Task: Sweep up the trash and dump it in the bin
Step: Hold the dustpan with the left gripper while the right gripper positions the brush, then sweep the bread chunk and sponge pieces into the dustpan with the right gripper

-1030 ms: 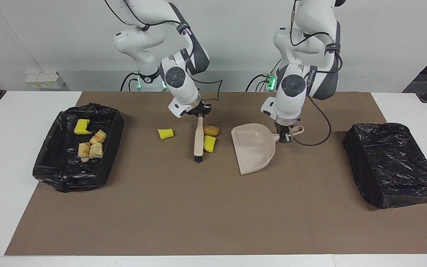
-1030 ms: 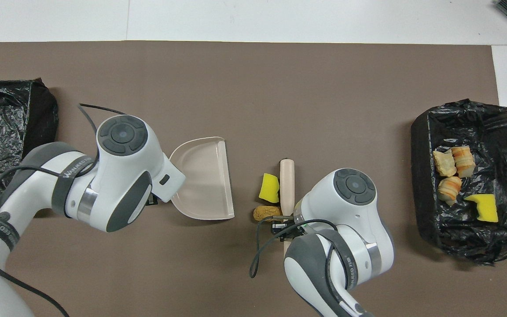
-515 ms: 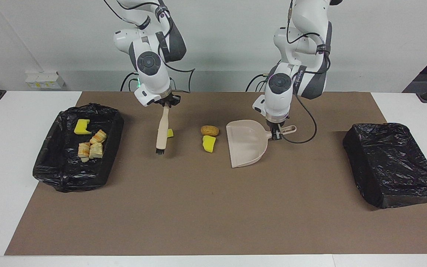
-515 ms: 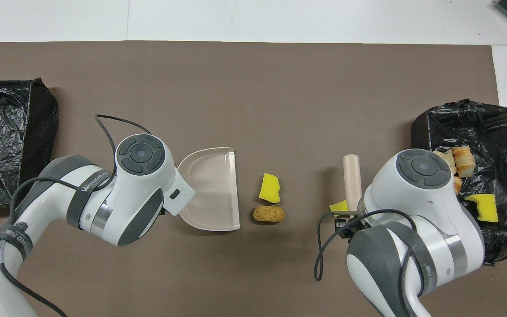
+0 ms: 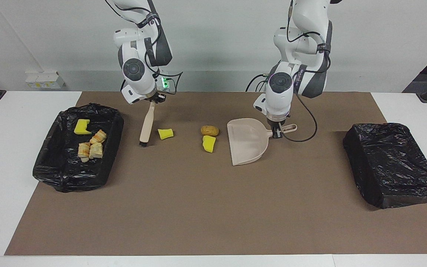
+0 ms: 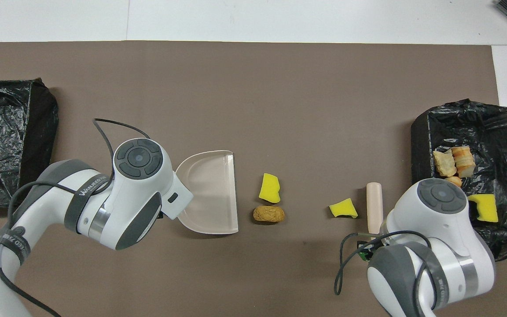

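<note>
Three scraps of trash lie on the brown mat: a yellow sponge chunk [image 5: 165,133] [image 6: 343,208], a brown nugget [image 5: 209,130] [image 6: 269,214] and a second yellow chunk [image 5: 209,143] [image 6: 270,188]. My right gripper [image 5: 154,101] is shut on a beige brush [image 5: 146,124] [image 6: 374,207], whose bristles rest on the mat between the lone sponge chunk and the black-lined bin [image 5: 50,163] [image 6: 420,132]. In the bin lie a yellow chunk [image 5: 82,127] and bread-like lumps [image 5: 91,146]. My left gripper [image 5: 278,132] is shut on the handle of the beige dustpan [image 5: 247,141] [image 6: 209,191], its mouth beside the nugget and chunk.
A second box wrapped in black plastic [image 5: 391,163] [image 6: 7,141] sits at the left arm's end of the table. The brown mat [image 5: 213,207] covers most of the white table. In the overhead view both grippers are hidden under their arms.
My right arm carried the brush from beside the nugget past the lone sponge chunk to the bin's side of it. The left arm shifted the dustpan closer to the nugget and chunk.
</note>
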